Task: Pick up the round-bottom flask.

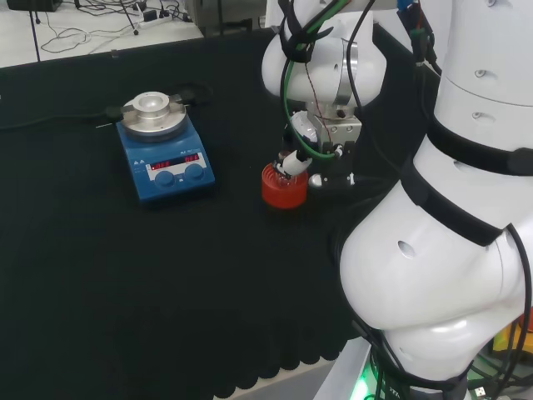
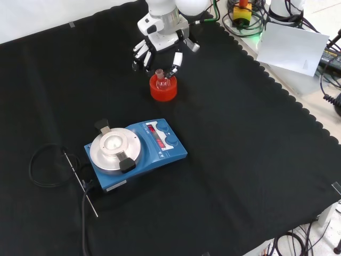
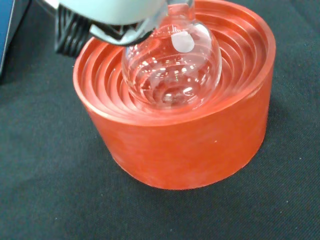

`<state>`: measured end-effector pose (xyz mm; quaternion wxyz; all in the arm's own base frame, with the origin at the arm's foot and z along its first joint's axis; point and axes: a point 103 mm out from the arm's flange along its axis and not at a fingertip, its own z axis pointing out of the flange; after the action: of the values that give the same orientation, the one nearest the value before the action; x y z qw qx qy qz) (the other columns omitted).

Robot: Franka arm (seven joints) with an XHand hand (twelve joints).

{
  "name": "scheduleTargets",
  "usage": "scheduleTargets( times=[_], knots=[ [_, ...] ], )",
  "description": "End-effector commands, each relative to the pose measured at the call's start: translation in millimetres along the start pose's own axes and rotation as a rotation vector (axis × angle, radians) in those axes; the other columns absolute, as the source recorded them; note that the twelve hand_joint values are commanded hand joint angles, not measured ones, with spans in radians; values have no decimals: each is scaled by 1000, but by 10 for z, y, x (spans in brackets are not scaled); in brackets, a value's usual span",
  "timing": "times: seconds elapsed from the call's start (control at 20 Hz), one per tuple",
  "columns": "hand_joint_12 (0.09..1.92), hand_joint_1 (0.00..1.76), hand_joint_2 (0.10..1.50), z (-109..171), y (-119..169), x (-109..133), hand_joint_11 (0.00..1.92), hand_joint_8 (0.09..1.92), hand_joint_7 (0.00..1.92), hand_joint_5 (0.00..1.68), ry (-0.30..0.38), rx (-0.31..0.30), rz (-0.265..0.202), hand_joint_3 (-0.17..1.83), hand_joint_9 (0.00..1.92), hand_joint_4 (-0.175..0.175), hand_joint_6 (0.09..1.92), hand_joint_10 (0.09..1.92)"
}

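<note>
A clear round-bottom flask (image 3: 172, 65) sits upright in the bowl of a red ribbed ring stand (image 3: 175, 145). In the front view the flask (image 2: 161, 80) rises from the stand (image 2: 163, 92) near the cloth's far side, its short neck up. The hand (image 2: 160, 40) hangs just above and behind it. Its fingers (image 2: 141, 53) reach down on one side of the neck and the thumb (image 2: 176, 60) on the other, both apart from the glass. In the head view the hand (image 1: 323, 137) is over the stand (image 1: 283, 190). A blurred white part of the hand (image 3: 115, 15) lies beside the neck.
A blue hotplate stirrer (image 2: 136, 152) with a round metal top stands on the cloth nearer the front camera, also seen at the left in the head view (image 1: 165, 154). Its black cable (image 2: 45, 165) coils beside it, next to a thin rod (image 2: 80, 184). The arm's white links (image 1: 450, 250) stand at the right.
</note>
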<state>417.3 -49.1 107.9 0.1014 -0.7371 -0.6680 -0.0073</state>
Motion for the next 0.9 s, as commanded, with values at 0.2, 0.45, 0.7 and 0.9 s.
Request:
scheduleTargets(
  times=[0.2, 0.45, 0.7, 0.9],
  knots=[
    [1376, 938, 625, 4, 10, -3, 251, 730, 301, 948, -12, 6, 6, 667, 532, -77, 822, 677],
    [1362, 1063, 792, -18, 2, -4, 284, 729, 357, 1135, -38, -10, 12, 476, 573, 154, 810, 666],
    [1340, 1092, 674, -140, -3, 11, 335, 708, 426, 1160, -22, -8, 11, 722, 641, 175, 900, 621],
    [1340, 1096, 642, -348, -11, 69, 343, 711, 435, 1156, -12, -2, 7, 793, 650, 175, 942, 617]
  ],
)
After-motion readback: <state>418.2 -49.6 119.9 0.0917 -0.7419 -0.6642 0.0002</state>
